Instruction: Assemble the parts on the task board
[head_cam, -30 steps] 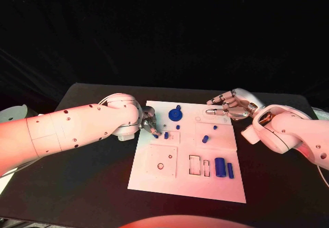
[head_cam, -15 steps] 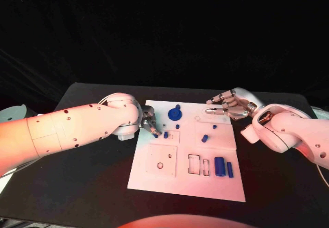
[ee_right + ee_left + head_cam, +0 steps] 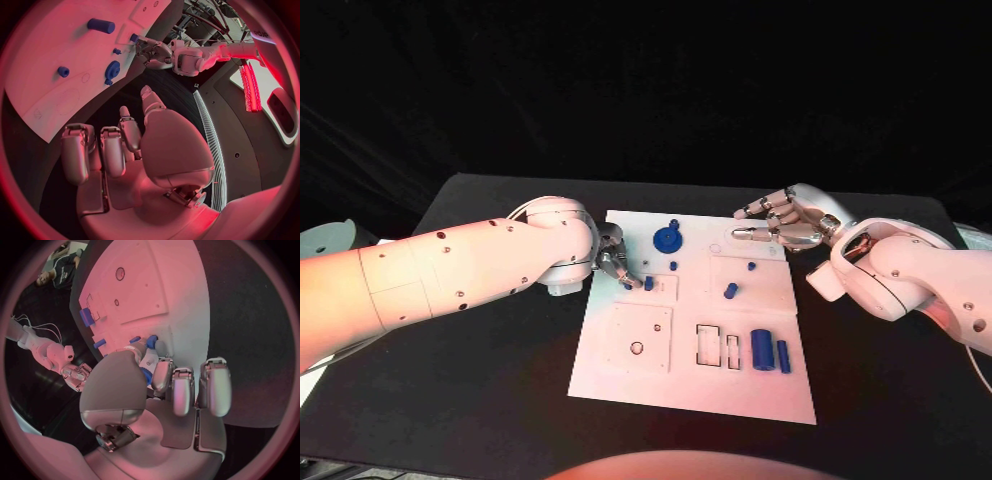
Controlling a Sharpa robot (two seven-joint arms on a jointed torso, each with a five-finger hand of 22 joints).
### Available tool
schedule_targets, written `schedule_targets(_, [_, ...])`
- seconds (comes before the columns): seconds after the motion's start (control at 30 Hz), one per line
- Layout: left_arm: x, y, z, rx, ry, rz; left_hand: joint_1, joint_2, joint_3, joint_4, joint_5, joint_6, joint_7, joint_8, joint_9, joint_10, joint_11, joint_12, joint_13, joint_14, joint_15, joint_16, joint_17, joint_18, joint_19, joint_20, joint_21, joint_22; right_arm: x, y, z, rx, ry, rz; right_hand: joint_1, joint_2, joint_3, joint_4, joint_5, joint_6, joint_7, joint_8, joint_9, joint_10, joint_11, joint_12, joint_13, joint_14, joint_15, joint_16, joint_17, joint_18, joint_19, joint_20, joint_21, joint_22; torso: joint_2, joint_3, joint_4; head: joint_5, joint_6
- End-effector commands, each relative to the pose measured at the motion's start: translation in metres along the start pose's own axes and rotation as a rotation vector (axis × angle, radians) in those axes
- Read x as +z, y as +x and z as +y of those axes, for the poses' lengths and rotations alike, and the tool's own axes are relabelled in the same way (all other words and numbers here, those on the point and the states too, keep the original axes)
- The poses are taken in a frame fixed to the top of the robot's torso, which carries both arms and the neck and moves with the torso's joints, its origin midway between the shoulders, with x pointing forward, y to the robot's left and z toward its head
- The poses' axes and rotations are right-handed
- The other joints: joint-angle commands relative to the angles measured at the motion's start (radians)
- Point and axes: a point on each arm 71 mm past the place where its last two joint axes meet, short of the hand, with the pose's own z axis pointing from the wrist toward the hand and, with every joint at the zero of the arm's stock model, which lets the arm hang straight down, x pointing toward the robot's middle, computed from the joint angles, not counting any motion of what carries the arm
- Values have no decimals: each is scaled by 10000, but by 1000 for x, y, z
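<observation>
Left hand [image 3: 617, 268] on small blue part [image 3: 649, 284]

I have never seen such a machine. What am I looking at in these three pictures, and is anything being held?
It is a robot with two white arms at a black table. One picture looks down from its head; the two round ones come from cameras at each wrist. On the table lies a white task board with small blue parts: a round disc, a thick cylinder, some pegs. The left robot hand is down at the board's edge, its fingertips on a small blue peg. The right robot hand hovers near the far corner, holding nothing.
</observation>
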Motion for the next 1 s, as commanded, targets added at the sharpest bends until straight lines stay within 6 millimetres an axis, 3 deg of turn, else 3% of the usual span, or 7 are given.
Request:
schedule_targets(0.03, [3, 9, 3, 81, -383, 364, 5, 109, -141, 36, -18, 2, 61, 11, 8, 91, 1, 35, 18, 1053, -83, 31, 2635, -171, 469, -57, 73, 1528, 0, 2, 1, 7, -65, 185, 0, 131, -39, -3, 67, 79, 10, 36, 10, -8, -65, -35, 79, 772, -30, -58, 1476, 122, -58, -32, -19, 431, 4, 2, -3, 2, -1])
schedule_targets(0.7, [6, 7, 5, 50, -533, 330, -28, 367, -414, 301, -16, 3, 47, 3, 29, 107, -13, 49, 30, 1053, -99, 31, 2635, -182, 494, -78, 101, 1572, -1, 2, 1, 12, -62, 212, 0, 131, -39, -3, 67, 79, 10, 36, 10, -8, -65, -35, 79, 772, -30, -58, 1476, 122, -58, -32, -19, 431, 6, 2, -6, 0, 47])
schedule_targets(1.0, [6, 7, 6, 32, -581, 401, -480, 480, -773, 415, -17, 73, 42, 3, 38, 174, -17, 126, 106, 1053, -104, 31, 2635, -221, 573, -86, 215, 1720, -2, 2, 1, 12, -59, 218, 0, 131, -39, -3, 67, 79, 10, 36, 10, -8, -65, -35, 79, 772, -30, -58, 1476, 122, -58, -32, -19, 431, 2, -3, 0, -12, 55])
